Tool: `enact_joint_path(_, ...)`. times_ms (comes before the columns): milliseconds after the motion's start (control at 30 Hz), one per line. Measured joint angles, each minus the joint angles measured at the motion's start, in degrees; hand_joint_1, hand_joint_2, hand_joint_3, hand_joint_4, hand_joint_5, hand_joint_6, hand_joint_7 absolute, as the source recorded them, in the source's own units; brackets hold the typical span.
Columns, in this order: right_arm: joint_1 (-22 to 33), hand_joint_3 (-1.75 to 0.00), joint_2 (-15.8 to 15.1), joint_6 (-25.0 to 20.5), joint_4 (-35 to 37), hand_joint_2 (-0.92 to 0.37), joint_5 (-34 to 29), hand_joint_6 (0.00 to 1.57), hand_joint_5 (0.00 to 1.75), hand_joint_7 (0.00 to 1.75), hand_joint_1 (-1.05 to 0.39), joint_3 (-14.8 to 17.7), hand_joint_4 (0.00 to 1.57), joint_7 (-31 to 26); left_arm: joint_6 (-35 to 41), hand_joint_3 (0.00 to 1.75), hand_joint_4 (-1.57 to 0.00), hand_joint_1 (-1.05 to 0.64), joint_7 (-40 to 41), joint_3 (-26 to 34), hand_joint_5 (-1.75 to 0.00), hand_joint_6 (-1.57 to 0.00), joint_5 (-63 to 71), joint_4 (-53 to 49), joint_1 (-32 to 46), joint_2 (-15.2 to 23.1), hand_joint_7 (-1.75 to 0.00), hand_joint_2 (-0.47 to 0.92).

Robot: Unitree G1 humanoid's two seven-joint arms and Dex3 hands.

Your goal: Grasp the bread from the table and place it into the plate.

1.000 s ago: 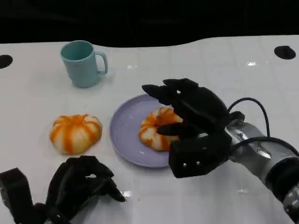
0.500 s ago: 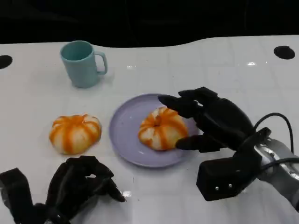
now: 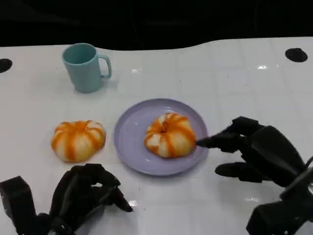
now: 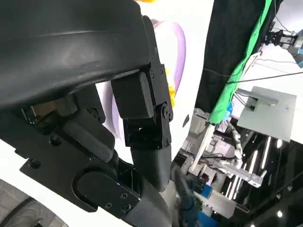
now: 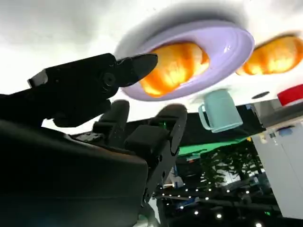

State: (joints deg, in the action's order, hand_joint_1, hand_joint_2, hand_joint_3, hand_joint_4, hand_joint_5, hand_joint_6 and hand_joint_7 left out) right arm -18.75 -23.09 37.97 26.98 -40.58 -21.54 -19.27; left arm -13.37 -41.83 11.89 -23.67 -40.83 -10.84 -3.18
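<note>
This looks like a robotics lab or studio rather than a home. A white table (image 3: 234, 73) runs to a far edge backed by black curtain (image 3: 146, 19). The left wrist view shows a green backdrop cloth (image 4: 239, 61), hanging cables (image 4: 265, 75) and grey equipment (image 4: 267, 111) past the table's edge; the right wrist view shows ceiling lights (image 5: 208, 208).
</note>
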Motion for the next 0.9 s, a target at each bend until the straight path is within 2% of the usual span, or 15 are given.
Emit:
enact_joint_path(233, 6.4, -0.18, -1.7, -1.0, -5.8, -0.9, -0.1, 0.71, 1.52, 1.08, -0.15, 2.7, 0.68, 0.5, 0.4, 0.0, -1.57, -1.05, 0.0, 0.1, -0.61, -1.57, -0.1, 0.0, 0.0, 0.0, -0.33, 0.67)
enact_joint_path(267, 7.3, -0.25, -1.8, -1.0, -6.6, -0.89, 0.0, 0.71, 1.5, 1.12, -0.15, 3.1, 0.7, 0.5, 0.4, 0.0, -1.57, -1.05, 0.0, 0.1, -0.61, -1.57, -0.1, 0.0, 0.0, 0.0, -0.33, 0.67)
enact_joint_path(333, 8.8, -0.51, -2.2, -1.0, -7.9, -0.78, 0.1, 0.68, 1.52, 1.22, -0.15, 3.5, 0.7, 0.5, 0.5, 0.0, -1.57, -1.05, 0.0, 0.1, -0.61, -1.57, -0.1, 0.1, 0.0, 0.0, -0.33, 0.66)
enact_joint_path(467, 11.4, -0.74, -2.9, -0.4, -10.1, -0.66, 0.4, 0.63, 1.63, 1.35, -0.19, 4.9, 0.7, 0.7, 0.5, 0.0, -1.57, -1.05, 0.0, 0.1, -0.61, -1.57, -0.1, 0.3, 0.0, -0.1, -0.33, 0.66)
enact_joint_path(600, 15.2, -0.83, -3.9, -1.6, -14.7, -0.64, 1.7, 0.58, 1.74, 1.39, -0.19, 5.8, 0.7, 3.7, 0.6, 0.0, -1.57, -1.05, 0.0, 0.0, -0.61, -1.57, -0.1, 0.8, 0.0, -0.2, -0.33, 0.67)
enact_joint_path(767, 20.1, -0.87, -4.5, -3.2, -20.0, -0.66, 3.0, 0.57, 1.75, 1.4, -0.18, 7.5, 0.74, 7.9, 0.7, 0.0, -1.57, -1.05, 0.0, 0.1, -0.6, -1.57, -0.2, 0.9, 0.0, -0.3, -0.32, 0.67)
enact_joint_path(900, 22.4, -0.97, -4.7, -4.0, -22.0, -0.62, 3.4, 0.67, 1.72, 1.33, -0.17, 8.0, 0.76, 9.4, 0.7, 0.0, -1.57, -1.05, 0.0, 0.1, -0.59, -1.57, -0.5, 0.9, 0.0, -0.3, -0.32, 0.67)
